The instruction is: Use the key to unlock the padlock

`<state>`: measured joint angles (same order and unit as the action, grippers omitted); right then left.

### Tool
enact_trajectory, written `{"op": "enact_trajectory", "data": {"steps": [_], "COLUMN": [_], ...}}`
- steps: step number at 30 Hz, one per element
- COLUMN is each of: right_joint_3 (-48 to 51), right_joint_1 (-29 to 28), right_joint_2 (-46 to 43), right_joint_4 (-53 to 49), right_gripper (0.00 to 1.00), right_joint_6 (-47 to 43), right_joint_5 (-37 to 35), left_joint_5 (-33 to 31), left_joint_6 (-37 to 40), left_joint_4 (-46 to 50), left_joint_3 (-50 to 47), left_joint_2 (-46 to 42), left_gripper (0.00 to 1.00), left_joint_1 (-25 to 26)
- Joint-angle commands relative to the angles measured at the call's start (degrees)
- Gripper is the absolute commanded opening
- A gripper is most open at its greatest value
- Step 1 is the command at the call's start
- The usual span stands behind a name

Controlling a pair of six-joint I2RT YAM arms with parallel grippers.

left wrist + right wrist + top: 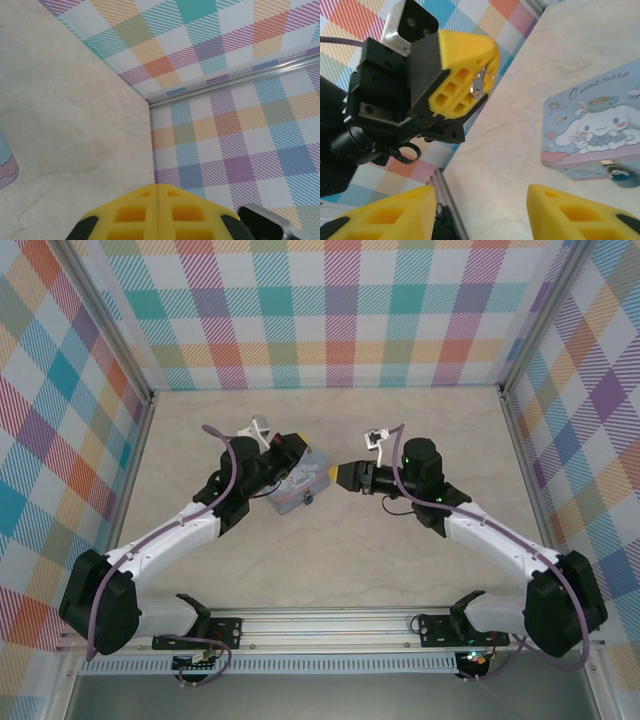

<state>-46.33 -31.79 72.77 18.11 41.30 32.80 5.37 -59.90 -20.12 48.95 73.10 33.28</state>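
Right gripper (480, 215), nearest in our right wrist view, stands spread and empty facing the left gripper (470, 82), which pinches the key (479, 89), we judge for handover; the padlock (620, 177) hangs blurred at the front of the tin (590, 105). Left wrist view: fingers (130, 215) pressed together, key hidden. Top view: padlock a barely legible speck.

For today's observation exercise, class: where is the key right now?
In the right wrist view the key sits upper left of centre, pinched in the shut left gripper, left of the cartoon tin.
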Motion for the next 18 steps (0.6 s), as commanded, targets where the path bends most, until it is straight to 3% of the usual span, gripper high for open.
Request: {"op": "enact_trajectory", "data": {"steps": [1,18], "right_joint_3": [-4.3,-13.1], "right_joint_1": [-0.2,-1.7], "right_joint_2": [3.4,13.2], "right_joint_4": [5.1,4.4], "right_gripper": [0.47,0.31], "right_joint_6": [5.8,4.2], "right_joint_5": [4.2,4.2], "left_joint_5": [-1.7,-2.0], "left_joint_6": [2.4,1.7], "left_joint_4": [-3.0,-0.8], "left_joint_3": [-0.7,-0.6], "left_joint_2": [-0.9,-0.5], "left_gripper": [0.0,0.0], "left_joint_1": [1.0,1.7]}}
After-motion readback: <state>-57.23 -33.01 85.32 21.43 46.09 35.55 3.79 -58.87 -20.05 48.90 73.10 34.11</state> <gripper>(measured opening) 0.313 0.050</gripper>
